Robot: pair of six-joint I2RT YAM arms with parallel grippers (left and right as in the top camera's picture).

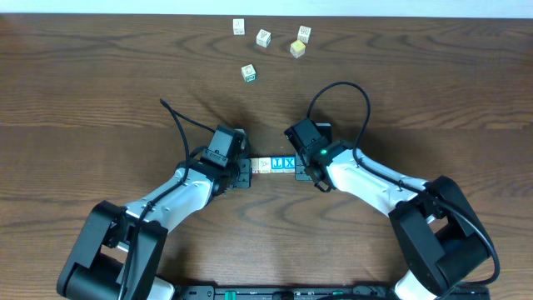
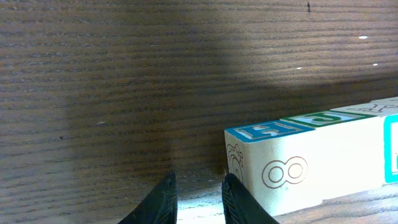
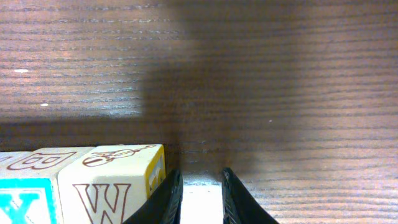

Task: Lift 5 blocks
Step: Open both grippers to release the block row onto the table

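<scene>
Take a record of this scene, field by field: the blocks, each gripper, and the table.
row of blocks: lined up end to end between the two grippers
loose blocks: five, scattered on the far side
left gripper: at the row's left end, fingers narrowly apart, nothing between them
right gripper: at the row's right end, fingers narrowly apart, nothing between them
table: dark wood grain

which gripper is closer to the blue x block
Right. The right gripper is at the row's end where the blue X block lies; the left gripper is at the opposite end, other blocks between.
</scene>
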